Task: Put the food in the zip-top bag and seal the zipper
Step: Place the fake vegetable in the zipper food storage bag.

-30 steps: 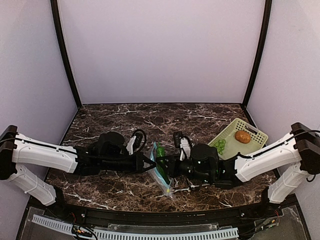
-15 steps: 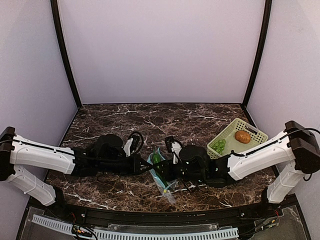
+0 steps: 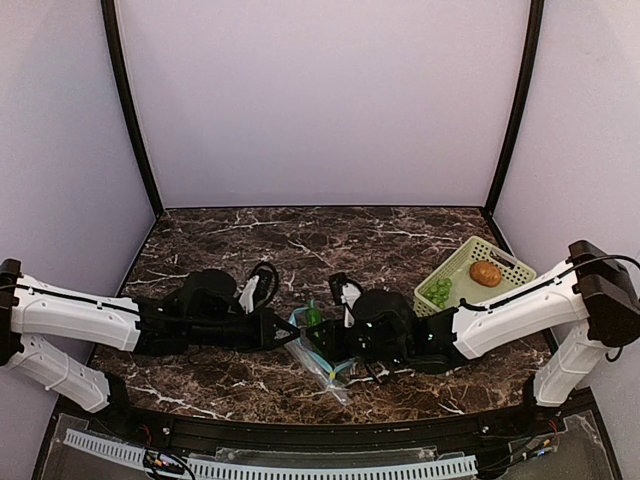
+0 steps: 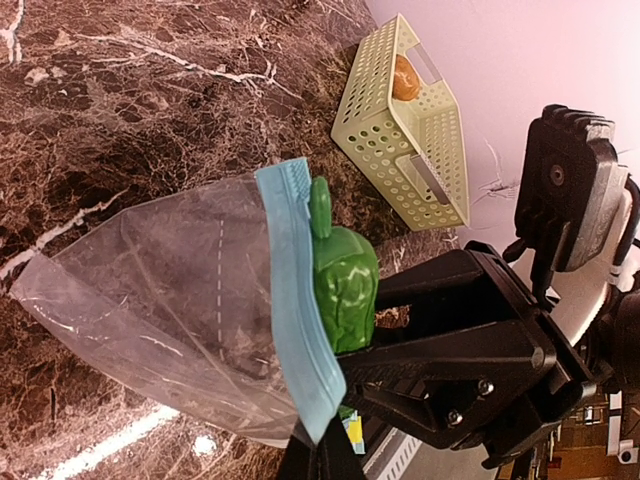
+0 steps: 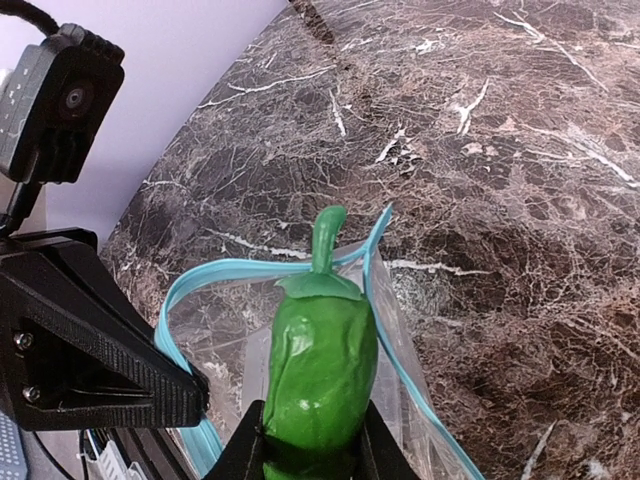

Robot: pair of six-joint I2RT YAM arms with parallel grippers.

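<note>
Pepper [image 5: 320, 365] looked firm and smooth, so our right fingers [image 5: 248, 448] squeezed its fat end at the open mouth of the zip-top bag [image 4: 160, 290]. Our left fingers [image 4: 305, 468] pinched that thin, floppy bag by its blue zipper [image 4: 293, 300].

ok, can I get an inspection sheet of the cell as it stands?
Surface: dark veined marble table.
Job's things: zip-top bag held up by its edge, zipper open; green pepper at its mouth; potato and green grapes in the basket.
Clutter: nothing seen.
Grippers: left gripper shut on the bag's zipper edge; right gripper shut on the pepper.
Cables: black loop at the left wrist, apart from the bag.
Surroundings: plain lilac walls, black frame posts.
</note>
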